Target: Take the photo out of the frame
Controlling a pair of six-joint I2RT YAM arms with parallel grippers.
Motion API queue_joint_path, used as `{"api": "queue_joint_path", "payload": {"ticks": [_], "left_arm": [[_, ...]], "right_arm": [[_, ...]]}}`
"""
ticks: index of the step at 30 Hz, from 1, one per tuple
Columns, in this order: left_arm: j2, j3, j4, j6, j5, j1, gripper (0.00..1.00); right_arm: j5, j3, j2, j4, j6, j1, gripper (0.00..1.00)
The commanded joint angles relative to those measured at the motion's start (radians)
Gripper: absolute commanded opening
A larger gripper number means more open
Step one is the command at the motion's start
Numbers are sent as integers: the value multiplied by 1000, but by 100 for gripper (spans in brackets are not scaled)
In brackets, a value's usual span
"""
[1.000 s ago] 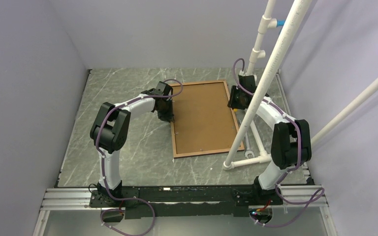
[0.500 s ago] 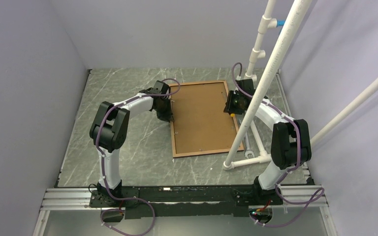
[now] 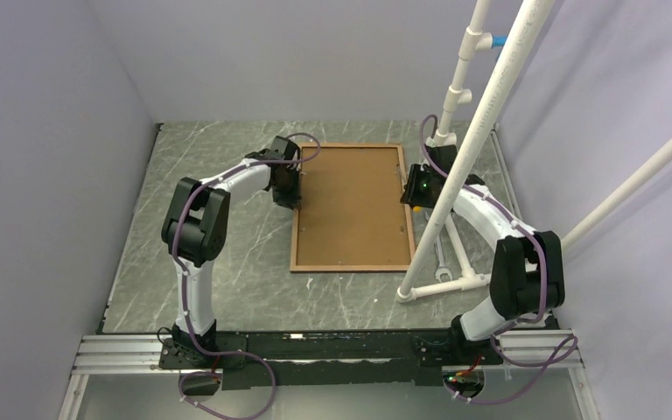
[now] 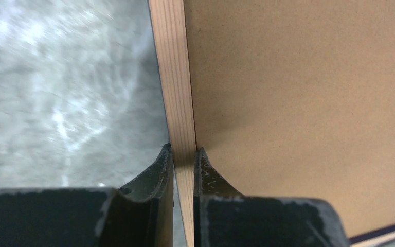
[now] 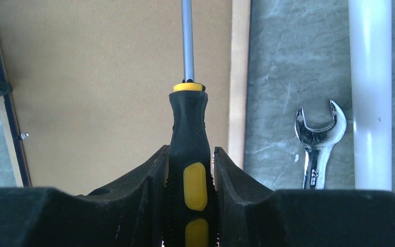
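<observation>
The frame [image 3: 296, 238] lies face down on the marble table, its light wooden back rim around a brown back panel [image 3: 353, 210]. The photo's printed side is hidden. My left gripper [image 3: 295, 198] is at the frame's left side. In the left wrist view that gripper [image 4: 184, 152] is shut on the wooden rail [image 4: 174, 77], one finger outside it and one on the brown back [image 4: 298, 103]. My right gripper [image 3: 413, 187] hovers at the frame's right edge. It [image 5: 190, 150] is shut on a black-and-yellow screwdriver [image 5: 187, 126] whose shaft points across the brown back, beside the right rail [image 5: 239, 77].
A white PVC pipe stand [image 3: 481, 131] rises right of the frame, its foot [image 3: 442, 284] on the table. A steel wrench [image 5: 319, 139] lies between the frame and a pipe [image 5: 369, 77]. Grey walls close in the table on three sides.
The frame has swung and slid left with my left gripper on its rail, and now lies square to the table. My right gripper has shifted back toward me with the screwdriver.
</observation>
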Motion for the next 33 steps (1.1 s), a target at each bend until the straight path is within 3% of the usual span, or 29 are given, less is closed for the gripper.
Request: {"api": "queue_joint_path", "payload": {"ticks": [1,8,10,12,13,16,23,29,33], "left_arm": [[8,61,-34,199,-129,36,0],[3,65,-50,345,-193,47,0],[-6,77,-77,334,-208,55,21],[-46,71,-74,322,-240,61,51],[-72,50,-61,315,-246,66,61],[-141,47,-68,284,-256,82,78],[-336,2,-155,65,-354,86,81],[-623,-257,-94,-318,-271,86,82],[-764,-494,32,-574,-121,64,82]], "right_arm": [[5,-16,-65,31,18,0,0],[-10,-58,-113,61,26,3,0],[-25,-76,-134,87,29,3,0],[-21,-86,-150,93,30,3,0],[-17,-93,-158,96,29,4,0],[-16,-116,-191,124,36,6,0],[-57,-173,-229,197,60,6,0],[-90,-195,-256,228,76,8,0],[-90,-196,-267,225,75,7,0]]}}
